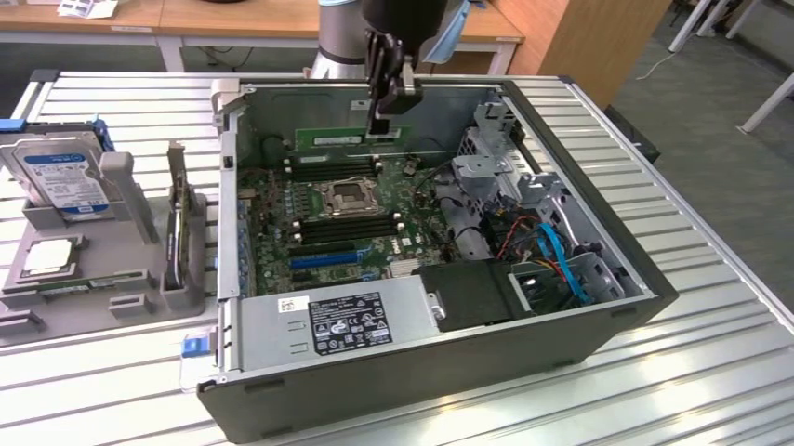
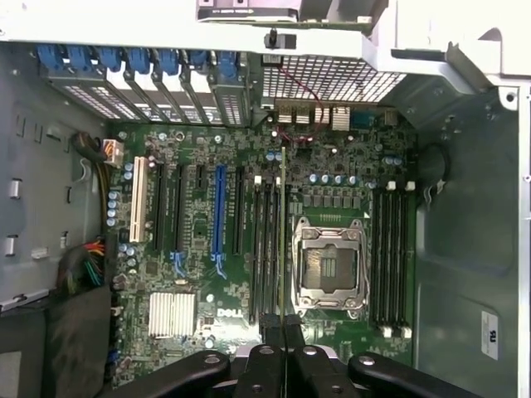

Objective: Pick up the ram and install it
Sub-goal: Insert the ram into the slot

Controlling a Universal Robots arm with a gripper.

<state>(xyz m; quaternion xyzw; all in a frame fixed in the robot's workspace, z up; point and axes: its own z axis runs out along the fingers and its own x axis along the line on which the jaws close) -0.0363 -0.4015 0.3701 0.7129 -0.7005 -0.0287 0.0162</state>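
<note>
1. At 6 o'clock in the exterior view you see the computer case lying on its side, open face up, so the board can be reached from above. Its power supply sits at the near wall.
2. Centre of the case: the motherboard with the empty processor socket and dark memory slots beside it.
3. At 12 o'clock the gripper is pressed together on the ram, pinching its top edge. The stick hangs long side level, above the far slots, not seated yet by my read.
4. Wrist view: ram edge-on, lined up along a slot next to the socket, likely held that way to drop straight in.
5. At 9 o'clock, outside the case, a grey parts tray holds a hard drive and an expansion card, both upright.
</note>
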